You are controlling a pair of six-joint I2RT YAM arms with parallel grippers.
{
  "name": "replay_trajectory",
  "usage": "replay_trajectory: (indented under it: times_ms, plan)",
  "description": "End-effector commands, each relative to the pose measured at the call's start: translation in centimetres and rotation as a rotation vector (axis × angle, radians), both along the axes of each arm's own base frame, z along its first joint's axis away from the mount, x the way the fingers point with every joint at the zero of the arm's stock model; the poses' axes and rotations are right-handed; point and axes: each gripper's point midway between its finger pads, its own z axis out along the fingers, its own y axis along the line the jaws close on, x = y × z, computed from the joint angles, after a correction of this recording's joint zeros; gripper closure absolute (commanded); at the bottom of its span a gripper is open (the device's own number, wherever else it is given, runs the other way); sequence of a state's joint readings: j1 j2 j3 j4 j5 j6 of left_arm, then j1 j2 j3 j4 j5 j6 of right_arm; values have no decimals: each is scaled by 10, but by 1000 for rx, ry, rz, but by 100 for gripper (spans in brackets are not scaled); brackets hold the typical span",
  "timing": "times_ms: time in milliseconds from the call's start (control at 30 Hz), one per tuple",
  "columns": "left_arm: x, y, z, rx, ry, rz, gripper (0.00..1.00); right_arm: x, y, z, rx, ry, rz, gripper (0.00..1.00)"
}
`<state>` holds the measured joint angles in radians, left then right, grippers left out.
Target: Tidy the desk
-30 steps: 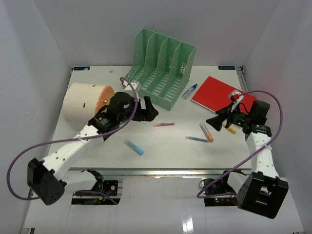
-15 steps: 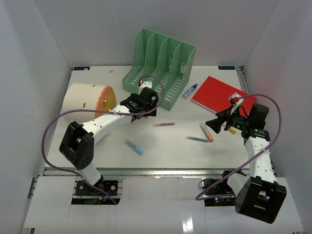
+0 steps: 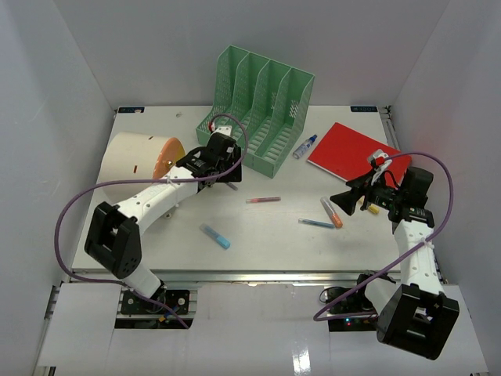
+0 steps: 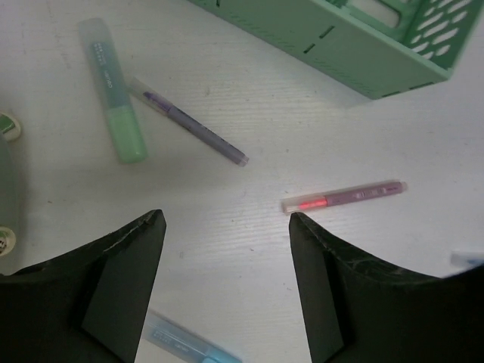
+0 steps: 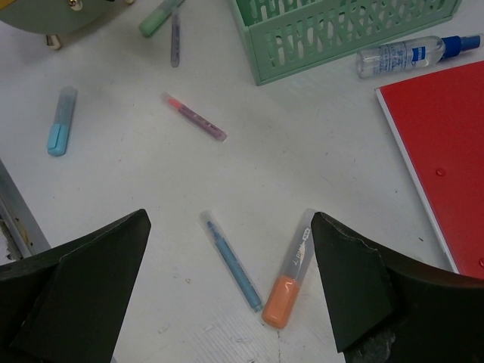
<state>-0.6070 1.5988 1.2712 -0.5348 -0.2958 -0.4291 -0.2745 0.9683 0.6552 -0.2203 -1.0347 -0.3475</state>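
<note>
Since the earlier view, my left arm has swung its elbow to the left and its pincer (image 4: 225,218) has shifted slightly left, beside the front of the green file organizer (image 3: 258,117). My right arm has barely moved. The desk (image 3: 274,235) spreads white and flat beneath both arms, with walls on three sides.

My left pincer hangs over the desk with its jaws spread wide and nothing between them. Below it lie a pink pen (image 4: 344,197), a purple pen (image 4: 193,128) and a green highlighter (image 4: 113,98).

My right pincer (image 5: 231,218) is also parted and empty. It hangs above an orange-capped highlighter (image 5: 290,268) and a blue pen (image 5: 232,261), which lie just beside each other. A red notebook (image 3: 356,150) lies near the far right corner, and a small spray bottle (image 5: 408,53) lies between it and the organizer.
</note>
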Motion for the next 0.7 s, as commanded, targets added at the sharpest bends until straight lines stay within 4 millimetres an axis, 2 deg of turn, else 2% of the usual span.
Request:
replay_trajectory:
  times_ms: [0, 67, 167, 233, 267, 300, 333, 367, 433, 533, 600, 667]
  plan:
    - [-17, 16, 35, -55, -91, 45, 26, -1, 3, 2, 12, -23, 35, 6]
    - [-29, 33, 23, -23, -78, 96, 26, -1, 3, 3, 11, -26, 36, 6]
    - [-45, 31, 29, -52, -68, 110, 30, -1, 3, 2, 13, -23, 37, 6]
    - [-56, 21, 43, -60, -86, 117, 34, -1, 3, 2, 16, -21, 39, 6]
    - [-58, 17, 58, -58, -127, 147, 34, 0, 3, 2, 16, -19, 37, 7]
    - [-74, 6, 63, -27, -134, 118, 34, 0, 3, 2, 16, -18, 36, 7]
    - [-76, 0, 75, -32, -161, 139, 34, 0, 3, 2, 16, -20, 36, 7]
    - [-84, 7, 77, 38, -180, 162, 34, 0, 3, 3, 16, -21, 36, 7]
    - [-86, 12, 89, 53, -212, 244, 34, -1, 3, 3, 17, -20, 35, 8]
    - [-89, 50, 89, 195, -253, 398, 35, -1, 3, 4, 15, -25, 33, 8]
    - [-89, 58, 91, 198, -256, 507, 35, -1, 4, 5, 17, -26, 34, 8]
    - [-89, 67, 86, 307, -249, 544, 35, -1, 4, 5, 20, -23, 35, 8]
